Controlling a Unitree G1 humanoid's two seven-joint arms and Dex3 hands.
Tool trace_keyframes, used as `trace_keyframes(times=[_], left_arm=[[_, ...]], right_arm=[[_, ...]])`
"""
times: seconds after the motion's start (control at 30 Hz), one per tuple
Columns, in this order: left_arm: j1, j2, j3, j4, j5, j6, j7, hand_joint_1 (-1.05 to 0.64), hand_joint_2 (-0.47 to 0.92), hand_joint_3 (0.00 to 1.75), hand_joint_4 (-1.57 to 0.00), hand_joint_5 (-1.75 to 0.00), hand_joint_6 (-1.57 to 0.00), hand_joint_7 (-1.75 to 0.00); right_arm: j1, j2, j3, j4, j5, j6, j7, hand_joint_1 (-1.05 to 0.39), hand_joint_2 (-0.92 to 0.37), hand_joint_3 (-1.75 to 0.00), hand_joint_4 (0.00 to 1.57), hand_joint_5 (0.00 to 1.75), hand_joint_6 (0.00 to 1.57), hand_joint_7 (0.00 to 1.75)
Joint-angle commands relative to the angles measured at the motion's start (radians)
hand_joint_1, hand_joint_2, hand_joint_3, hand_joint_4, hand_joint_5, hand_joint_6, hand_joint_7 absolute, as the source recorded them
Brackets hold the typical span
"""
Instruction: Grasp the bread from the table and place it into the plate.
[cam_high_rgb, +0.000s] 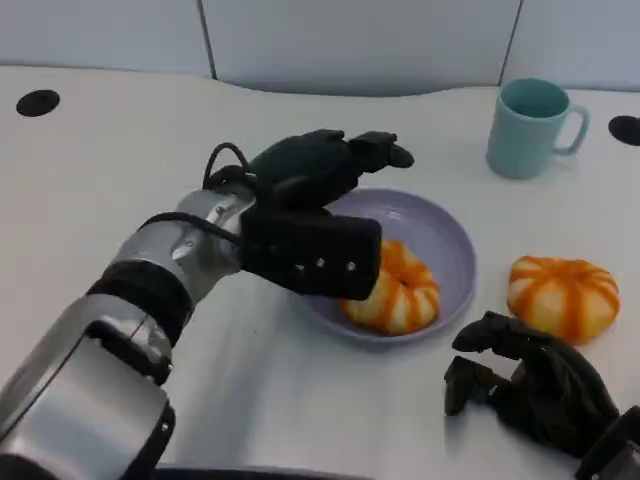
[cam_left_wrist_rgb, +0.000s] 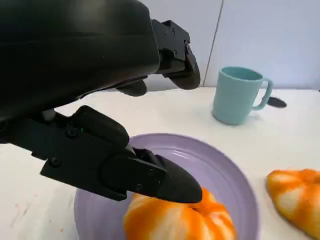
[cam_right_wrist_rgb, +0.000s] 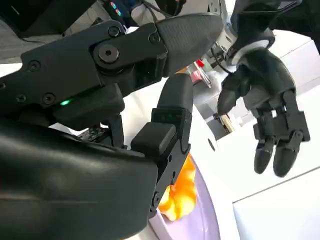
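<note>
A striped orange bread (cam_high_rgb: 400, 292) lies inside the lavender plate (cam_high_rgb: 448, 236). My left hand (cam_high_rgb: 312, 178) hovers over the plate's near-left side, its fingers apart and nothing in them. From the left wrist, a finger (cam_left_wrist_rgb: 150, 176) ends just above that bread (cam_left_wrist_rgb: 180, 220) in the plate (cam_left_wrist_rgb: 227, 172). A second orange bread (cam_high_rgb: 562, 296) sits on the table to the right of the plate. Below it, my right hand (cam_high_rgb: 530, 385) rests low by the table's front edge, loosely bent and holding nothing. The right wrist view shows my right hand (cam_right_wrist_rgb: 150, 125), the left hand (cam_right_wrist_rgb: 270, 95) with its fingers spread, and the bread (cam_right_wrist_rgb: 180, 192).
A teal mug (cam_high_rgb: 530, 126) stands at the back right, beyond the plate, and appears again in the left wrist view (cam_left_wrist_rgb: 237, 95). Two dark round holes (cam_high_rgb: 38, 102) mark the white tabletop near its far corners. Bare table stretches left of the plate.
</note>
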Motion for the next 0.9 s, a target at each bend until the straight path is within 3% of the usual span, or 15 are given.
trace_keyframes(times=[0.03, 0.23, 0.37, 0.5, 0.57, 0.73, 0.9], left_arm=[[0.064, 0.049, 0.086, -0.045, -0.107, -0.052, -0.087, -0.90, 0.92, 0.22, 0.00, -0.50, -0.01, -0.57], [0.170, 0.088, 0.203, -0.118, -0.269, -0.121, -0.212, -0.90, 0.92, 0.25, 0.00, -0.48, -0.03, -0.52], [0.265, 0.102, 0.285, -0.188, -0.388, -0.143, -0.285, -0.90, 0.92, 0.28, 0.00, -0.49, -0.11, -0.36], [0.370, 0.089, 0.356, -0.282, -0.513, -0.127, -0.356, -0.89, 0.92, 0.27, 0.00, -0.56, -0.17, -0.25], [0.446, 0.071, 0.397, -0.332, -0.587, -0.142, -0.377, -0.85, 0.92, 0.29, -0.07, -0.60, -0.23, -0.20], [0.581, 0.049, 0.459, -0.443, -0.700, -0.133, -0.419, -0.85, 0.92, 0.32, -0.20, -0.66, -0.28, -0.17], [0.681, 0.055, 0.519, -0.532, -0.843, -0.082, -0.538, -0.88, 0.92, 0.35, -0.20, -0.70, -0.31, -0.15]], right_arm=[[0.023, -0.026, 0.000, 0.035, -0.026, 0.005, -0.029, -0.48, -0.92, -0.10, 0.63, 1.52, 0.84, 0.75], [0.020, -0.032, 0.003, 0.038, -0.031, -0.007, -0.024, -0.47, -0.92, -0.12, 0.62, 1.54, 0.81, 0.76], [0.020, -0.033, 0.003, 0.041, -0.031, -0.015, -0.020, -0.46, -0.92, -0.13, 0.63, 1.54, 0.80, 0.78], [0.017, -0.034, 0.006, 0.036, -0.033, -0.001, -0.029, -0.47, -0.92, -0.12, 0.65, 1.55, 0.81, 0.79], [0.014, -0.032, 0.006, 0.044, -0.035, -0.015, -0.027, -0.47, -0.92, -0.12, 0.65, 1.54, 0.81, 0.79], [0.008, -0.034, 0.006, 0.049, -0.038, 0.001, -0.042, -0.49, -0.92, -0.10, 0.65, 1.54, 0.82, 0.79], [0.010, -0.033, 0.004, 0.043, -0.034, 0.004, -0.035, -0.49, -0.92, -0.10, 0.64, 1.54, 0.81, 0.78]])
